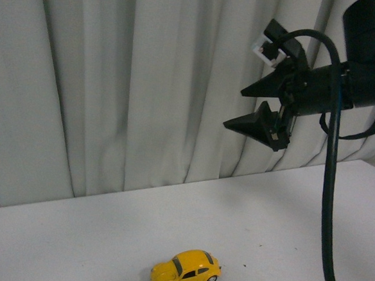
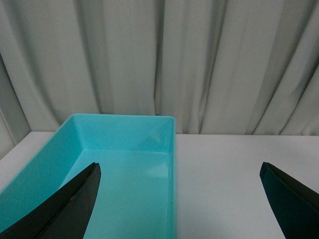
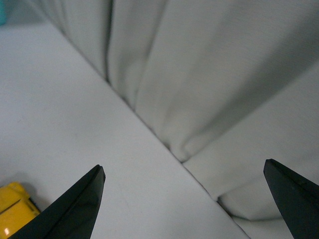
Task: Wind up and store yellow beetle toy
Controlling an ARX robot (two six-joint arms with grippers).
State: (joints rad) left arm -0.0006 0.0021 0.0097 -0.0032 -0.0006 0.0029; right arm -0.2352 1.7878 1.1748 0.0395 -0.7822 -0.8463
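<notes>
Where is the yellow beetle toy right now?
In the front view, the yellow beetle toy sits on the white table at bottom centre, below and left of the raised, open right gripper.

Soft, rather dim light covers the white worktop (image 1: 103, 237), and the curtain (image 1: 114, 77) takes a grey-green cast with gentle shadows in its folds. Before the curtain the right hand (image 1: 235, 109) shows as a near-black silhouette. Below the curtain the yellow beetle toy (image 1: 185, 272) casts only a faint shadow; the right wrist view blurs it. The teal bin (image 2: 124, 133) carries a pale sheen on its wall.
</notes>
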